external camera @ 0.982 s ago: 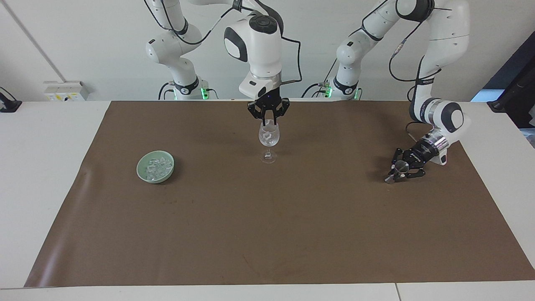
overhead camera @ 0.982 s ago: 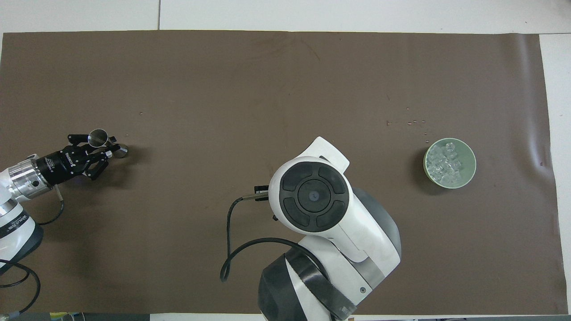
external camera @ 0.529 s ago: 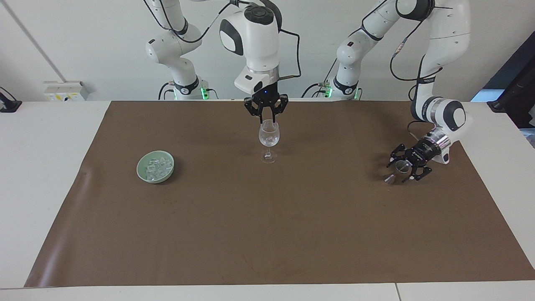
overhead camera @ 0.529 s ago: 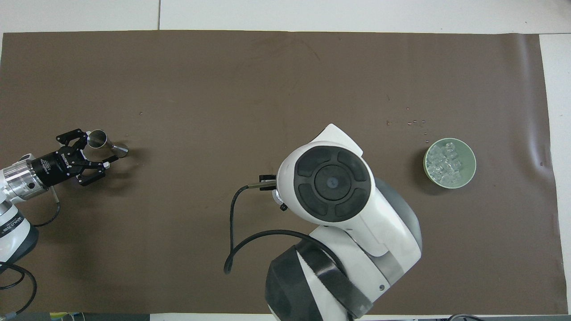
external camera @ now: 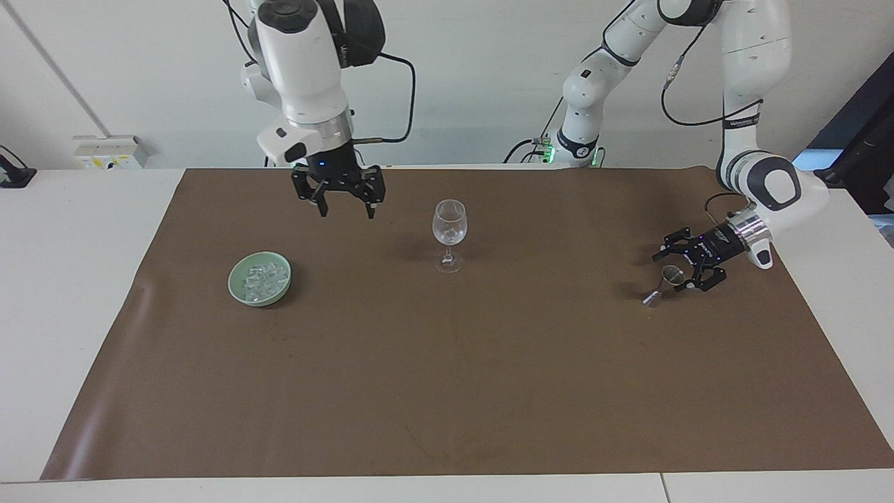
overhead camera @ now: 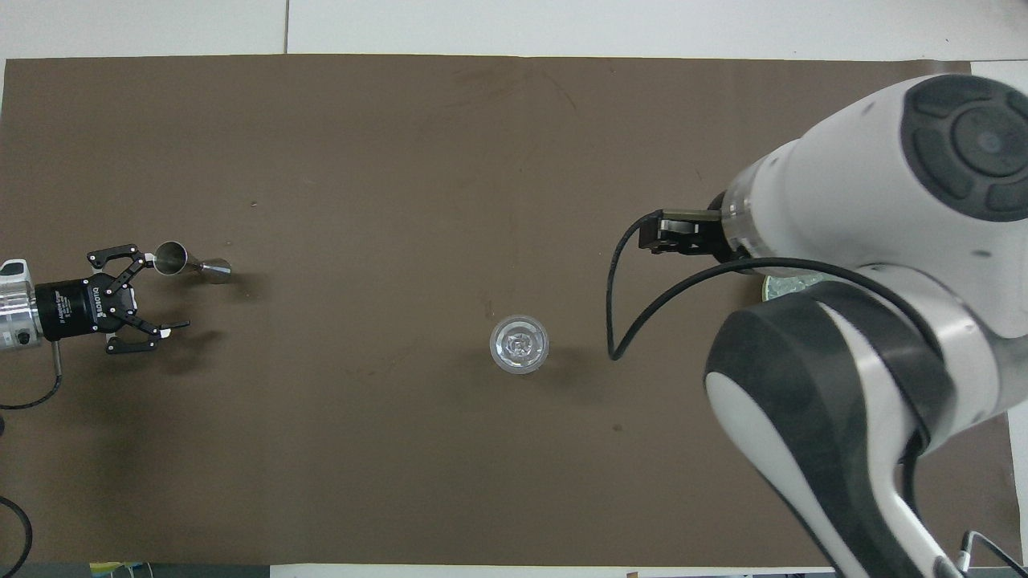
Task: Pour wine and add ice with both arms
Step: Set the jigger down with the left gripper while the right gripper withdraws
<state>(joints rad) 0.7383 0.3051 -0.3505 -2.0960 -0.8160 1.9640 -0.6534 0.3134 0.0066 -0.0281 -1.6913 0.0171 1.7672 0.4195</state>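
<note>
**Both hands empty; ice in glass and bowl**

Right hand [external camera: 343,201] hangs up in the air over bare mat between the wine glass [external camera: 449,234] and the green bowl [external camera: 260,278], fingers spread wide, nothing in them. Prob. placed there for a run to the bowl, where most of the ice [external camera: 262,276] sits: small clear glassy cubes heaped inside, toward the right arm's end of the bench [external camera: 84,279]. In the overhead view the arm covers most of the bowl; only a sliver of rim shows.

The glass stands upright mid-mat, w/ a few clear cubes visible in it from above [overhead camera: 520,343]. No coloured liquid can be made out in it.

Left hand [external camera: 688,265] sits low at the left arm's end, fingers apart, holding nothing. The steel jigger [overhead camera: 189,262] stands upright just beside one fingertip; contact can't be told. Judging by that, the pour is done and more ice may come next.
</note>
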